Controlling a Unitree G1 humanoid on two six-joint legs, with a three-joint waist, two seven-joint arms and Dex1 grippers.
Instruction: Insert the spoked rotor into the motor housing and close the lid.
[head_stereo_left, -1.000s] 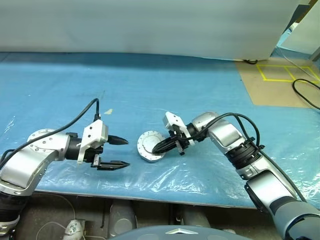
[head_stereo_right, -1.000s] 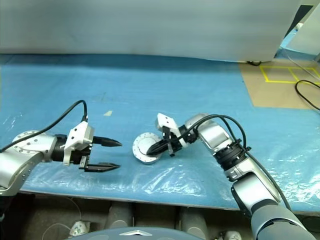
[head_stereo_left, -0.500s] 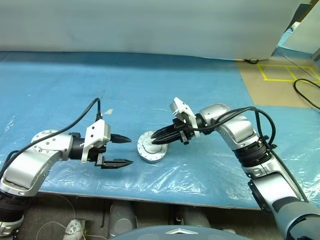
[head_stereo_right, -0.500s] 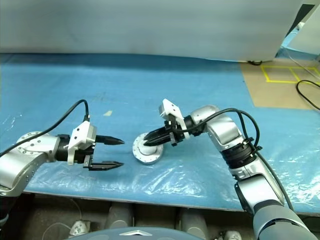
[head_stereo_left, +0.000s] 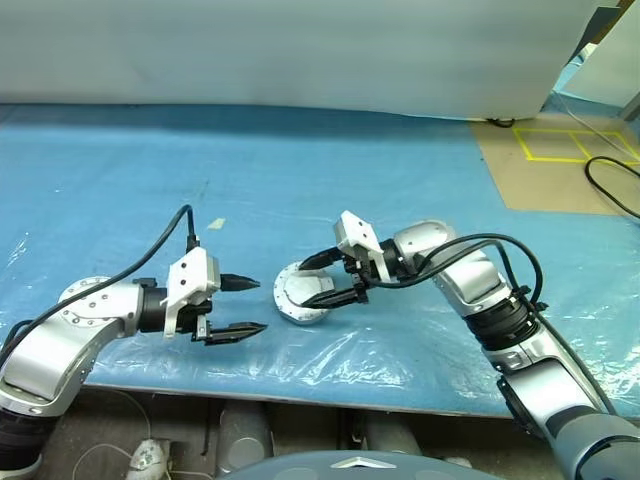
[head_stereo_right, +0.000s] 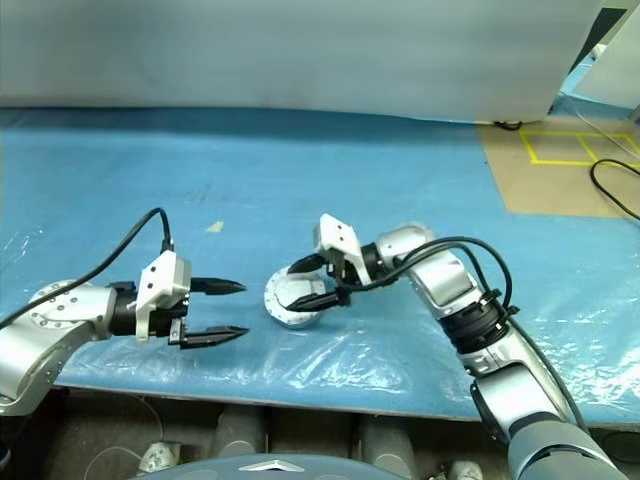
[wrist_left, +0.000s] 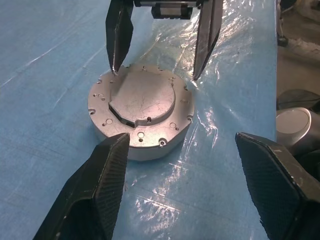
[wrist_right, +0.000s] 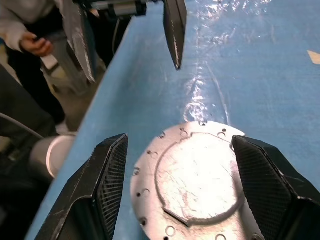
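The lid (head_stereo_left: 301, 296) sat closed on the housing (wrist_left: 145, 145), a bit below the middle of the left eye frame, on the blue sheet (head_stereo_left: 300, 180). Its plain grey face pointed up, with small holes round the rim. The right gripper (head_stereo_left: 322, 280) hung right over it, fingers spread wide on either side, nothing gripped. The left gripper (head_stereo_left: 250, 305) was just to its left, pointing at it, fingers apart too and empty. A person's hand (wrist_right: 34, 45) showed in the upper left of the right wrist frame.
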